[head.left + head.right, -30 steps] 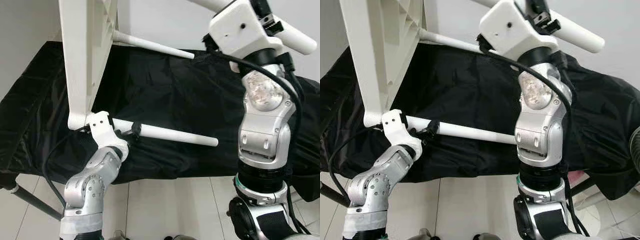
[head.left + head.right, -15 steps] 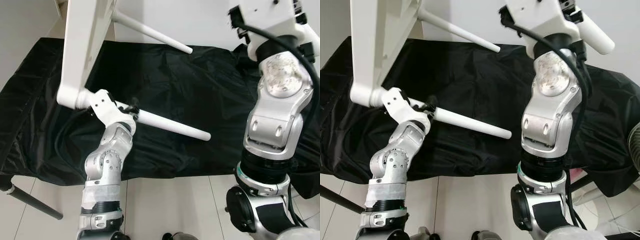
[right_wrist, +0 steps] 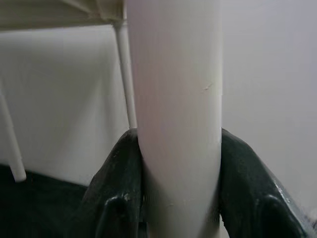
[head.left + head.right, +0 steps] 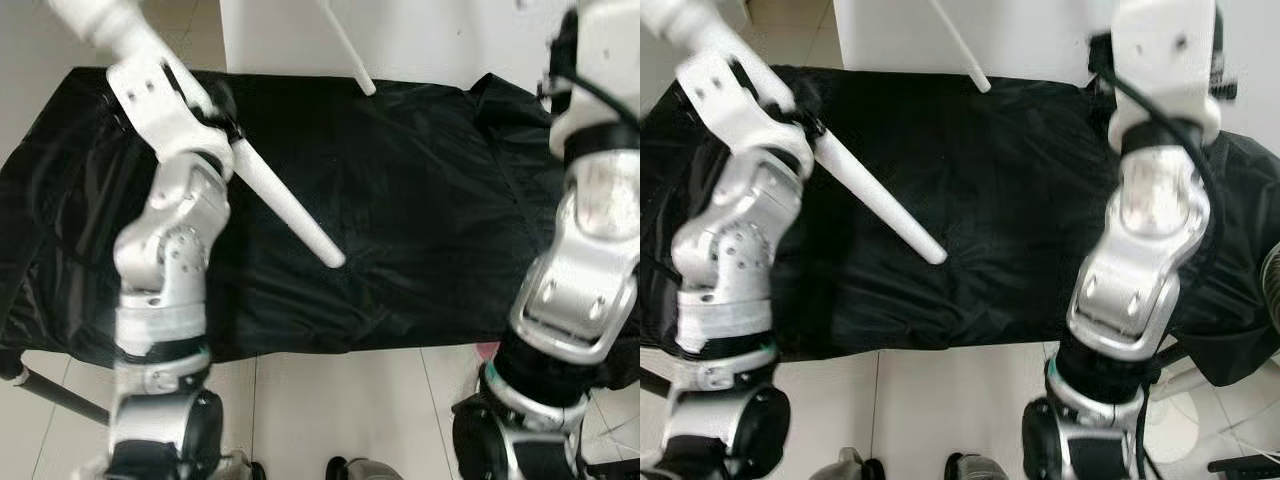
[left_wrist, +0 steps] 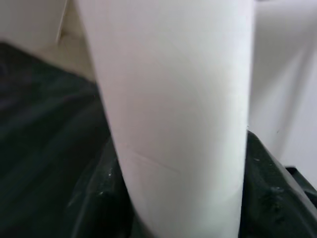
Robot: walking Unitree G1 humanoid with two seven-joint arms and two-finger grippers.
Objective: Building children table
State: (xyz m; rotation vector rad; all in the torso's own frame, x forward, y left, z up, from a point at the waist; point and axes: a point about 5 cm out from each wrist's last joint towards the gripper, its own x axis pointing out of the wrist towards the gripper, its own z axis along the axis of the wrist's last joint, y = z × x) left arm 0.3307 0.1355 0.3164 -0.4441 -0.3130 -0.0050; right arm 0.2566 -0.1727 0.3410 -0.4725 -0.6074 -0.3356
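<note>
A white children's table is held up in the air above the black cloth. One white leg slants down over the cloth, and my left gripper is shut around its upper part. In the left wrist view that leg runs between the black fingers. A second leg's tip hangs near the back edge. My right arm rises at the right. In the right wrist view my right gripper is shut on another white leg, with the tabletop's underside beyond it.
A black cloth covers the low surface in front of me, with a white wall behind. Pale floor tiles lie at the near edge. A dark rod slants at the lower left. A grey hose sits at the far right.
My left arm has lifted its side of the table higher. The tabletop has left the top of the picture, and the held leg now slants steeply down instead of lying nearly level.
</note>
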